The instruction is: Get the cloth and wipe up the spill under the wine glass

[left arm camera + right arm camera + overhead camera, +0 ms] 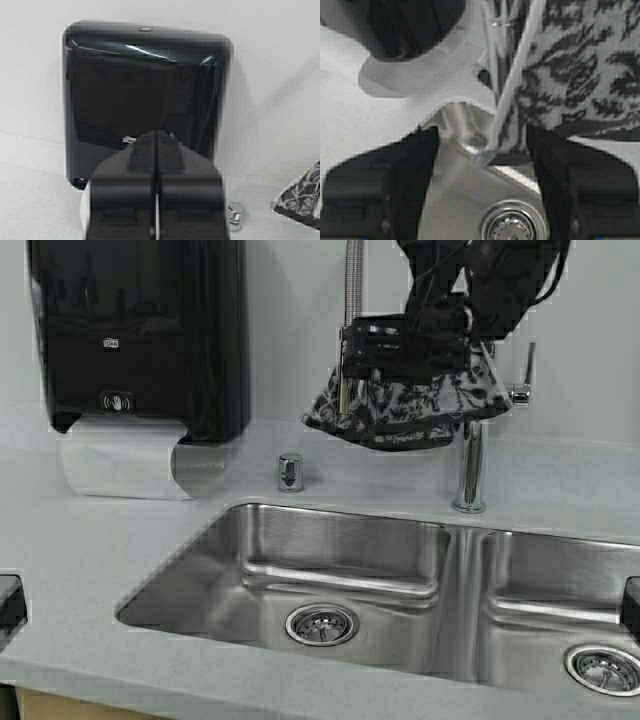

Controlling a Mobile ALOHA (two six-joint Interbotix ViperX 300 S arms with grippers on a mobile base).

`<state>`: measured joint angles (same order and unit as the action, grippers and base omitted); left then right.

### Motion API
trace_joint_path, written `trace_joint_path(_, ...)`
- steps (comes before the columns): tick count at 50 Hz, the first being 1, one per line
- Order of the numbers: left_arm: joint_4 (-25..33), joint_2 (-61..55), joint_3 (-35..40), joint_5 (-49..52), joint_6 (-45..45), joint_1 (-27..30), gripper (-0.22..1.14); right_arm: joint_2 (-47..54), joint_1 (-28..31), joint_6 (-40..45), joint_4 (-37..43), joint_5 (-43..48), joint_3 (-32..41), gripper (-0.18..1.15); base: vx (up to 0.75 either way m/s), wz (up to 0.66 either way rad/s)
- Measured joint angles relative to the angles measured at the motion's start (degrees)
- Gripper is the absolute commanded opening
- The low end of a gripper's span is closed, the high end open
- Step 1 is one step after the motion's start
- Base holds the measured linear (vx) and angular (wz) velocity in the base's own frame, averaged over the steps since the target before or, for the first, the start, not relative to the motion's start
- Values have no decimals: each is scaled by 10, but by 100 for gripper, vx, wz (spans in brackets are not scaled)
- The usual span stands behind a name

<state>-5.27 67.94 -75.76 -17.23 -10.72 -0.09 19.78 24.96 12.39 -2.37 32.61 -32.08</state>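
Note:
The cloth (pixel 410 405), dark with a white leaf pattern, hangs bunched over the faucet behind the sink. My right gripper (pixel 408 340) is up at the cloth's top. In the right wrist view this gripper (pixel 482 145) is open, its fingers wide apart, and a fold of the cloth (pixel 580 65) hangs between them, nearer one finger. My left gripper (pixel 8 605) is parked low at the counter's left front; in the left wrist view it (pixel 156 135) is shut and empty, and the cloth's edge (pixel 302 192) shows far off. The wine glass and the spill are out of view.
A black paper towel dispenser (pixel 140 330) hangs on the wall at the left, with a sheet (pixel 120 460) hanging out of it. A steel double sink (pixel 330 570) fills the front. The chrome faucet (pixel 468 465) and a small chrome button (pixel 290 472) stand behind it.

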Motion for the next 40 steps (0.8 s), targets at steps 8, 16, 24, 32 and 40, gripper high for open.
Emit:
trace_joint_path(8, 0, 0, 0, 0, 0, 0, 3, 25, -11, 0, 4, 0, 17, 90, 7, 1)
trace_joint_path(16, 0, 0, 0, 0, 0, 0, 3, 45, -22, 0, 4, 0, 30, 90, 5, 2)
trace_joint_path(24, 0, 0, -4, 3, 0, 0, 3, 58, -26, -2, 4, 0, 40, 85, 4, 1)
trace_joint_path(32, 0, 1, -4, 4, 0, 0, 3, 58, -27, -2, 4, 0, 41, 46, 3, 1)
trace_joint_path(40, 0, 0, -4, 4, 0, 0, 3, 58, -27, -1, 4, 1, 30, 1, 1, 1)
